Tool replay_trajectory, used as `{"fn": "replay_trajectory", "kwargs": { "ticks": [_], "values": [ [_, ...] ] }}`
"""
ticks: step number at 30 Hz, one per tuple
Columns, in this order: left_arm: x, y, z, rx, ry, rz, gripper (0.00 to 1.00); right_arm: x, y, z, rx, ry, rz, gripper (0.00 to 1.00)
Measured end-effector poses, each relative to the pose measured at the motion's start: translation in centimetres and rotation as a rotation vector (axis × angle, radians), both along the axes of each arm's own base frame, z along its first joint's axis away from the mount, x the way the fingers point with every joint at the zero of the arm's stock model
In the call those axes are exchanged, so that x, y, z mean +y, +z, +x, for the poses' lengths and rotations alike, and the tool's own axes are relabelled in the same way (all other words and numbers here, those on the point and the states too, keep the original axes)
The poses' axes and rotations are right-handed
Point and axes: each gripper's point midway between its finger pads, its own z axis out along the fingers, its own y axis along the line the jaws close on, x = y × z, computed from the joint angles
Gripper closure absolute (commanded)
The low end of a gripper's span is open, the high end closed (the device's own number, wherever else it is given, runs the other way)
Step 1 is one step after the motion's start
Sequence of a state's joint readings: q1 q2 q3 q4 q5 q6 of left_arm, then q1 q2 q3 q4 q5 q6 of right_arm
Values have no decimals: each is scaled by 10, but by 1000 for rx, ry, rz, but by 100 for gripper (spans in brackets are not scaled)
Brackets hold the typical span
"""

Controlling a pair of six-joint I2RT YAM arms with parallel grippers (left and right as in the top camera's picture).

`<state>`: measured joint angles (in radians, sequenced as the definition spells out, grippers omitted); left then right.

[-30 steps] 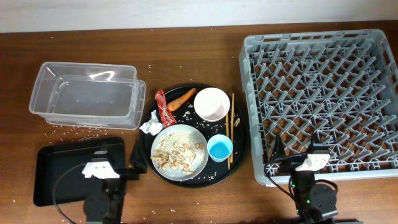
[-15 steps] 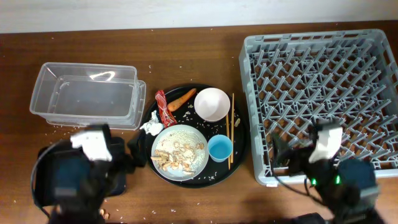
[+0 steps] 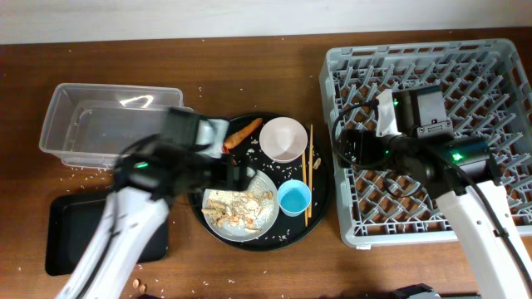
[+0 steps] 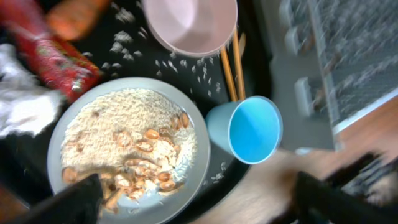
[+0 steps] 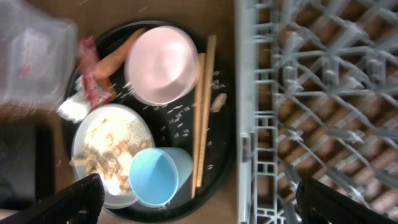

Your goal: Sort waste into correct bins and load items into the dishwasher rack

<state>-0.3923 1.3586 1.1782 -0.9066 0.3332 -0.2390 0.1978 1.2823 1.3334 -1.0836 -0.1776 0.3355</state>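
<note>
From above we see the left arm, blurred, over the left side of the round black tray (image 3: pixel 321 198), and the right arm over the left part of the rack (image 3: pixel 465 75). In that view the left arm covers the tissue and most of the wrapper. The left wrist view shows them plainly. The red wrapper (image 4: pixel 53 59) lies off the far-left rim of the plate (image 4: pixel 200 152), the white tissue (image 4: pixel 22 106) is just beside it, and the carrot (image 4: pixel 71 15) is further back.

The rice and scraps (image 4: pixel 118 137) are heaped on the plate, with loose grains strewn over the tray around it. The blue cup (image 4: pixel 252 130) stands just beside the plate's right rim, its mouth up. The bowl (image 4: pixel 189 25) sits upright at the back. The chopsticks (image 4: pixel 230 68) lie side by side along its right, between it and the rack.

The left gripper (image 4: pixel 198 186) is released. Its dark fingers sit wide apart at the bottom corners of the wrist view and grasp nothing. The right gripper (image 5: pixel 200 186) is spread the same way and is also empty. Its camera looks down on both the round tray and the rack's edge.

Only the overhead view shows the bins whole. The clear tub (image 3: pixel 108 133) is at the far left and the black rectangular tray (image 3: pixel 66 224) is nearer, partly under the left arm. The right wrist view catches just a blurred corner of the tub.
</note>
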Motion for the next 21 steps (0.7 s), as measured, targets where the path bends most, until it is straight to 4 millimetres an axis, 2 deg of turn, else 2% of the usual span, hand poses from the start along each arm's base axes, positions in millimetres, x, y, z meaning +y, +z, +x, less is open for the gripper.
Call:
{"fn": "replay_trajectory", "kwargs": {
  "ticks": [1, 3, 4, 7, 8, 9, 11, 12, 13, 15, 18, 20, 21],
  "values": [
    [-15, -11, -1, -3, -50, 32, 11, -6, -1, 1, 6, -42, -15, 2],
    [-47, -35, -4, -3, -143, 81, 25, -15, -2, 3, 6, -104, -46, 2],
    [-62, -47, -5, -3, -183, 102, 29, -20, -3, 4, 4, -130, -63, 2],
    [-80, -72, -6, -3, -234, 156, 45, -26, -4, 4, 4, -168, -85, 2],
    [-81, -81, -8, 3, -245, 188, 51, -27, -4, 4, 7, -173, -88, 2],
    [-83, -87, -9, 3, -250, 209, 54, -28, -4, 4, 9, -175, -90, 2],
    [-82, -99, -4, -4, -247, 253, 74, -29, -4, 3, 9, -180, -93, 2],
    [-81, -103, 0, -13, -242, 268, 95, -29, -4, 4, 8, -180, -96, 2],
    [-81, -106, 1, -15, -240, 277, 99, -29, -4, 4, 8, -182, -97, 2],
    [-80, -110, 2, -9, -237, 290, 100, -30, -5, 3, 11, -182, -99, 2],
    [-77, -104, 0, 17, -235, 294, 100, -30, -6, 1, 19, -182, -102, 2],
    [-72, -82, 5, 45, -212, 255, 100, -30, -6, 2, 17, -182, -102, 2],
    [-64, -62, 14, 40, -179, 218, 100, -31, -6, 1, 18, -184, -104, 2]
  ]
}}
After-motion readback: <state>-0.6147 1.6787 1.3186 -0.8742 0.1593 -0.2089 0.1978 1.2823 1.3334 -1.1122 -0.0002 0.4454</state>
